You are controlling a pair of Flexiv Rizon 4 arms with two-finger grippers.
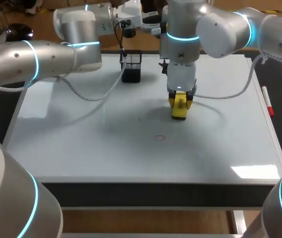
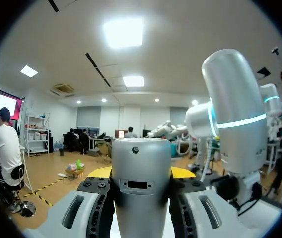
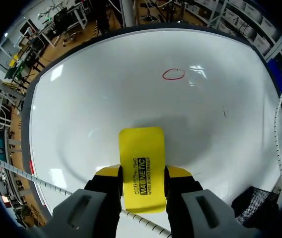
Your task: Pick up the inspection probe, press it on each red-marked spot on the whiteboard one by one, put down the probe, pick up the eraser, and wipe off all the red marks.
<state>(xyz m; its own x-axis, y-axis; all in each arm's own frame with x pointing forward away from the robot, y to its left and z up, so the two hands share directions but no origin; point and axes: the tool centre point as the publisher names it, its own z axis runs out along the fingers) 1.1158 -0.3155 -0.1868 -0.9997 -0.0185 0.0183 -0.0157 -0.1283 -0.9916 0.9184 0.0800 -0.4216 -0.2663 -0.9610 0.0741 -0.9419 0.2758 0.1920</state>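
Nearest the robot, one red mark (image 1: 160, 137), a small drawn ring, sits on the whiteboard (image 1: 81, 148) a little to the near side of its middle. Just beyond the ring, the right gripper (image 1: 180, 105) points straight down at the board. It is clamped on the yellow eraser (image 1: 179, 110), one yellow-tipped finger pressed on each side.

In the right wrist view the eraser (image 3: 141, 168) stands between the fingers of the right gripper (image 3: 142, 173) and sticks out past their tips. The red mark (image 3: 173, 74) lies ahead of it on the whiteboard (image 3: 81, 109), apart from it. The eraser's lower end is down at the board's surface, but whether it actually touches cannot be told.

Off to the right, a marker pen (image 1: 267, 101) with a red cap lies along the board's edge. Farther back, a black mesh holder (image 1: 131, 67) stands near the board's far edge, left of the right arm (image 1: 220, 32). It also shows beside the right gripper in the wrist view (image 3: 257, 206).

Farthest back, the left arm (image 1: 41, 57) holds its wrist raised above the table's far side. There the left gripper (image 2: 141, 172) is closed on the inspection probe (image 2: 141, 198), a grey cylinder held between the two fingers. It points out level, well clear of the board.
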